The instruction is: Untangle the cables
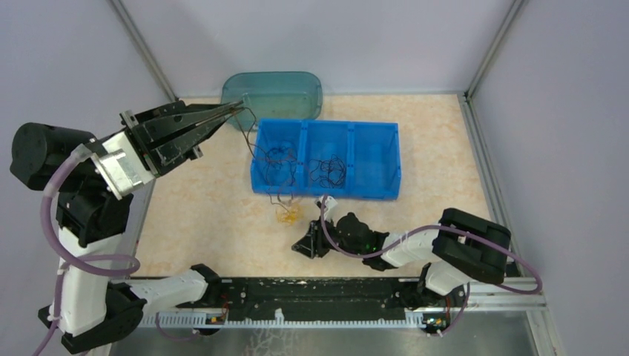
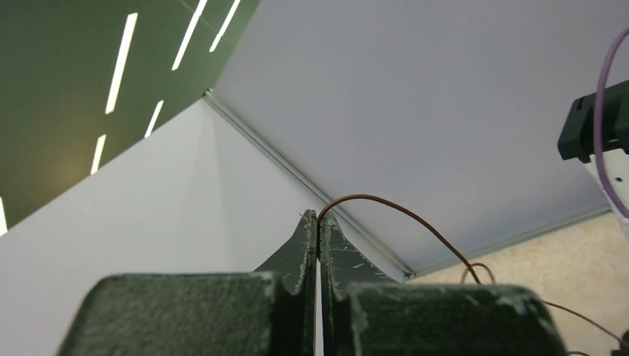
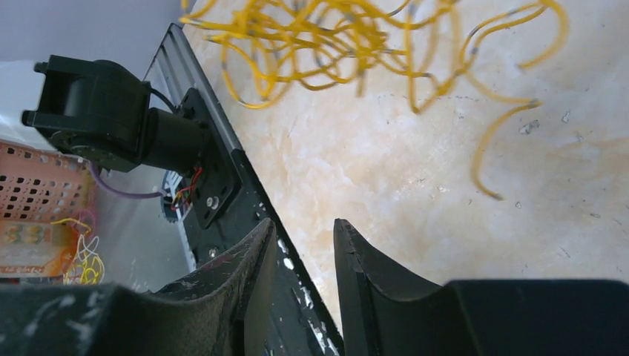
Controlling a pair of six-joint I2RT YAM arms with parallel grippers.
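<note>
Bright, even light from ceiling strips (image 2: 119, 63); soft shadows; wrist views blurred nearby.

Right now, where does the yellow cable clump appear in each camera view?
Top external: the yellow cable clump hangs above the beige marbled tabletop, just in front of the blue bin, near its left end.
Left wrist: not in it.
Right wrist: spread across the top edge.
Shared landmark: the same tabletop, at lower right in the left wrist view and mid-frame in the right wrist view.

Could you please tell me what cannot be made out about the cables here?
Top view: black cables in the blue bin too thin to tell which crosses which.
Left wrist: dark cable in the left gripper drops out of sight behind it.
Right wrist: yellow cables blurred, cut off by top edge.
</note>
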